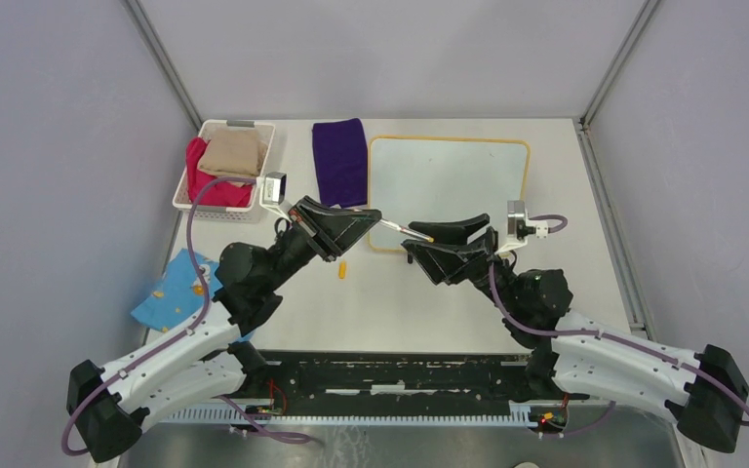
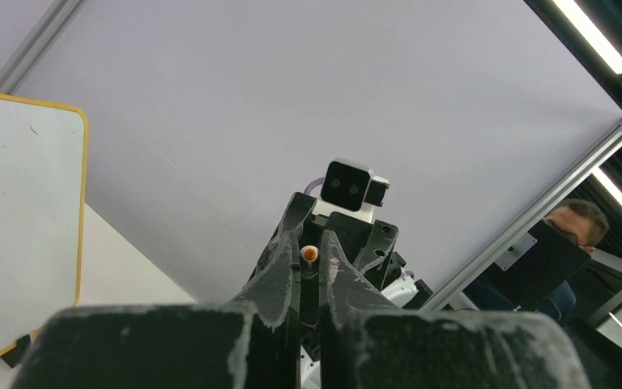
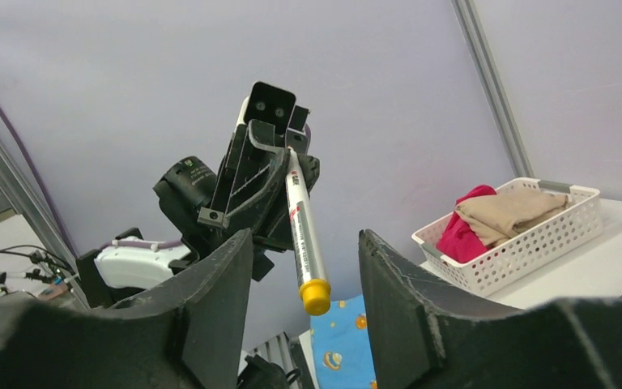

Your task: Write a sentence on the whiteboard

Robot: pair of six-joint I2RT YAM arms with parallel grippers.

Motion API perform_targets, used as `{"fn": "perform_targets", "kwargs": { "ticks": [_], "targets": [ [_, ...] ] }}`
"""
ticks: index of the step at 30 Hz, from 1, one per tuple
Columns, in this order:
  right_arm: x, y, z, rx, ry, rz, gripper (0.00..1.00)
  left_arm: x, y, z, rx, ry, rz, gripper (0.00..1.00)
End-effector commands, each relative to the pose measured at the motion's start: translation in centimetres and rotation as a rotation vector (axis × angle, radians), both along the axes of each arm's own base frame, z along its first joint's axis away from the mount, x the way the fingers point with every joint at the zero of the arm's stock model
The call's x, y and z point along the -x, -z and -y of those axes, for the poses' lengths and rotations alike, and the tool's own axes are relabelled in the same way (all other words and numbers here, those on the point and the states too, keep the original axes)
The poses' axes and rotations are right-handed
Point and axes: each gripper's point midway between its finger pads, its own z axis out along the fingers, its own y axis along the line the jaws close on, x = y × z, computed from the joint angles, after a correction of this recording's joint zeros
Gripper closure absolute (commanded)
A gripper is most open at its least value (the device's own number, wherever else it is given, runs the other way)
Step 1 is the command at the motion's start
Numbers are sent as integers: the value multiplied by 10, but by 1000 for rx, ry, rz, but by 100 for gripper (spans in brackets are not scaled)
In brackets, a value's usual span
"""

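The whiteboard (image 1: pixel 449 185) lies flat at the back of the table, its yellow-framed surface blank; its corner also shows in the left wrist view (image 2: pixel 16 227). No sentence shows on it. My left gripper (image 1: pixel 374 216) (image 2: pixel 309 261) is shut on a silver marker (image 1: pixel 405 230) (image 3: pixel 301 227), held in the air over the board's near left corner. The marker's yellow end (image 3: pixel 316 297) points toward my right gripper (image 1: pixel 415 240) (image 3: pixel 306 240). That gripper is open, a finger on each side of the end, touching neither.
A white basket (image 1: pixel 183 190) with red and beige cloths stands at the back left. A purple cloth (image 1: pixel 339 161) lies beside the board. A blue patterned cloth (image 1: pixel 171 292) lies left of the left arm. A small orange piece (image 1: pixel 343 268) rests on the table.
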Motion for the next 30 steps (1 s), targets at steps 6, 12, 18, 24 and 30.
{"fn": "perform_targets", "kwargs": {
  "ticks": [6, 12, 18, 24, 30],
  "targets": [
    [3, -59, 14, -228, -25, 33, 50, 2, -19, -12, 106, -21, -5, 98],
    [1, -65, 5, -239, -53, 25, 56, 3, -19, -15, 111, -36, 3, 98],
    [1, -62, -5, -225, -89, 15, 57, 2, -18, -19, 105, -60, -1, 98],
    [0, -63, -13, -223, -114, 1, 62, 2, -20, -25, 111, -79, -1, 98],
    [1, -62, -18, -216, -133, 0, 74, 2, -21, -28, 107, -97, -2, 98]
  ]
}}
